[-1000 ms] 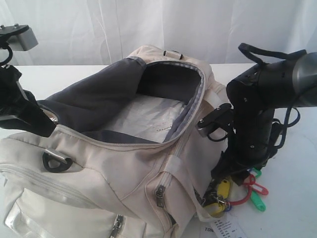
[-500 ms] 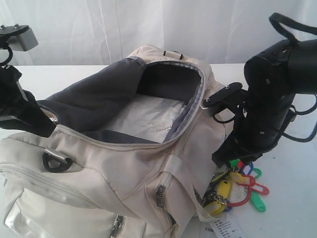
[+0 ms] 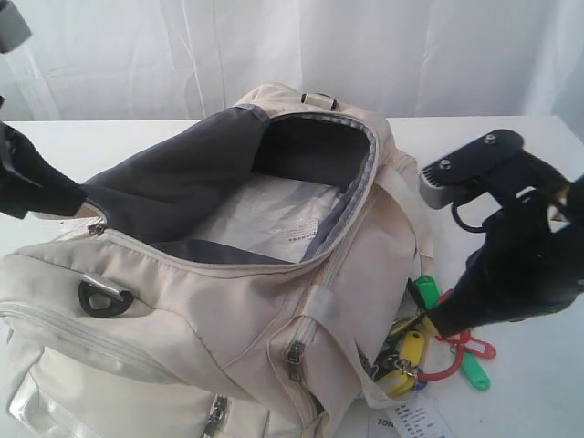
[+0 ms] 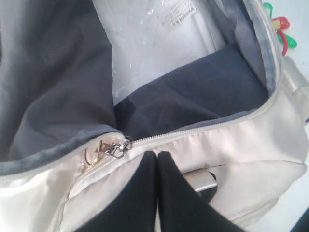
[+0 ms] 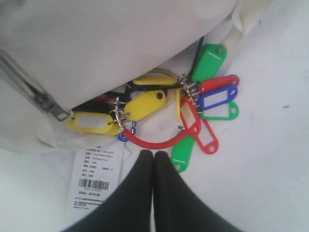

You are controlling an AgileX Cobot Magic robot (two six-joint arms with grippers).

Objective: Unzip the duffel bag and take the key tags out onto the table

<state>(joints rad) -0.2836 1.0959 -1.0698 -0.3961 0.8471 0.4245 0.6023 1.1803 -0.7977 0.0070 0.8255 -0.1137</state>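
Note:
The cream duffel bag (image 3: 182,310) lies unzipped on the white table (image 3: 529,392), its dark grey lining showing. The key tags (image 3: 429,351), a green, yellow, red and blue bunch, lie on the table against the bag's right end. They show clearly in the right wrist view as key tags (image 5: 193,111). My right gripper (image 3: 440,324) hovers just above and beside them, shut and empty (image 5: 153,153). My left gripper (image 3: 64,196) is shut with nothing in it, just off the bag's rim (image 4: 157,154), close to the zip pull (image 4: 113,147).
A white barcode label (image 5: 94,181) lies on the table beside the tags. A clear plastic packet (image 3: 265,224) rests inside the bag. A black D-ring (image 3: 105,299) hangs on the bag's near side. A white curtain closes the back.
The right arm has lifted and swung right, off the key tags, which stay on the table. The left gripper has drawn back up and left from the bag's rim.

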